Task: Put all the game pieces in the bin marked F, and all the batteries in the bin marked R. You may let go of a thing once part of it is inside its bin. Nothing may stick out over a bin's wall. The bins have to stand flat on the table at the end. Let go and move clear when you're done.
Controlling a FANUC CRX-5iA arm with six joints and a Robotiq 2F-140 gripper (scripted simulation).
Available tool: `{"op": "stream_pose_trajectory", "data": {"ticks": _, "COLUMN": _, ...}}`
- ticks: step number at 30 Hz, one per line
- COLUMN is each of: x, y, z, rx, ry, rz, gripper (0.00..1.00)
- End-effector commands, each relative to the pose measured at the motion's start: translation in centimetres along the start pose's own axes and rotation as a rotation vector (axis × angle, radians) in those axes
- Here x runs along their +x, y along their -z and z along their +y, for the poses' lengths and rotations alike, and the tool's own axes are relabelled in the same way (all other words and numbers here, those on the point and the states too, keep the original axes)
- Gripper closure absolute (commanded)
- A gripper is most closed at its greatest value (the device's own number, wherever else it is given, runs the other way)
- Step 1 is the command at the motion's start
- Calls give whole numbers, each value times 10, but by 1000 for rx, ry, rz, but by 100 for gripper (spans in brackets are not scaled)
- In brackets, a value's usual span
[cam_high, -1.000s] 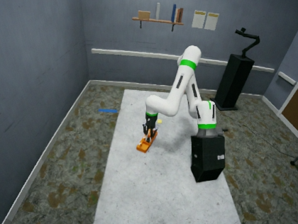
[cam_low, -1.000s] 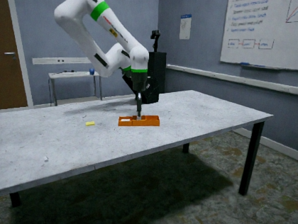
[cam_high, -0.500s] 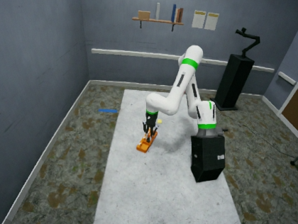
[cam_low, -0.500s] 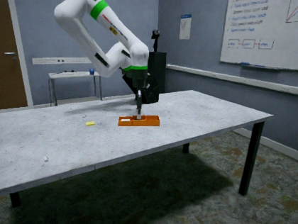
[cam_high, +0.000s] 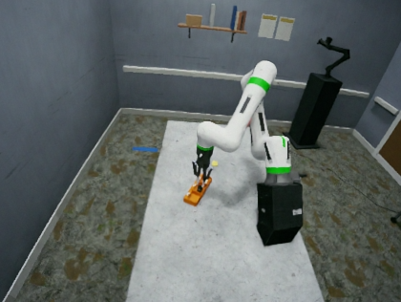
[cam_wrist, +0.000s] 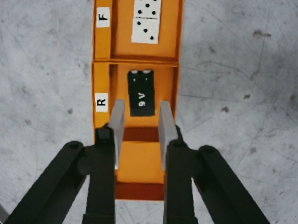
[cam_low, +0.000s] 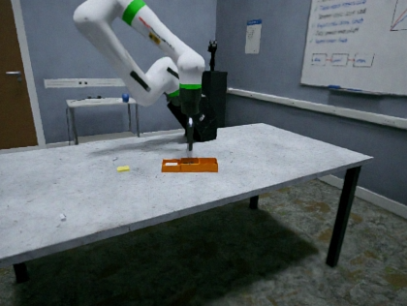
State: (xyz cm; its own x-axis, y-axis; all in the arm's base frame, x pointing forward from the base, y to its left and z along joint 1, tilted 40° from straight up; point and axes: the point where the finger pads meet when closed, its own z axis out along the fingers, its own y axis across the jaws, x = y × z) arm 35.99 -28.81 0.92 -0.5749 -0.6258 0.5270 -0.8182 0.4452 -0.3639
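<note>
An orange three-part bin lies on the table, with one part marked F (cam_wrist: 103,16) and the middle one marked R (cam_wrist: 101,102). It also shows in the top view (cam_high: 198,191) and the exterior view (cam_low: 189,166). A white domino (cam_wrist: 147,18) lies flat in the F part. A black battery (cam_wrist: 141,92) lies inside the R part. My gripper (cam_wrist: 141,114) hangs straight over the R part, just above the battery. Its fingers stand narrowly apart and do not touch the battery. The gripper also shows in the top view (cam_high: 201,178) and the exterior view (cam_low: 190,145). A small yellow piece (cam_low: 123,168) lies on the table beside the bin.
A tiny white object (cam_low: 62,217) lies near the table's front left edge. The robot's black base (cam_high: 279,212) stands at the table's side. The yellow piece also shows in the top view (cam_high: 215,163), just beyond the gripper.
</note>
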Motion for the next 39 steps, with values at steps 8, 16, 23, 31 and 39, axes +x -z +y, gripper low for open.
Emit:
{"op": "stream_pose_trajectory", "data": {"ticks": 8, "x": 0, "y": 21, "z": 0, "rx": 0, "ry": 0, "rz": 0, "gripper": 0}}
{"op": "stream_pose_trajectory", "data": {"ticks": 16, "x": 0, "y": 53, "z": 0, "rx": 0, "ry": 0, "rz": 0, "gripper": 0}}
{"op": "stream_pose_trajectory", "data": {"ticks": 23, "x": 0, "y": 81, "z": 0, "rx": 0, "ry": 0, "rz": 0, "gripper": 0}}
{"op": "stream_pose_trajectory", "data": {"ticks": 31, "x": 0, "y": 105, "z": 0, "rx": 0, "ry": 0, "rz": 0, "gripper": 0}}
{"op": "stream_pose_trajectory", "data": {"ticks": 39, "x": 0, "y": 126, "z": 0, "rx": 0, "ry": 0, "rz": 0, "gripper": 0}}
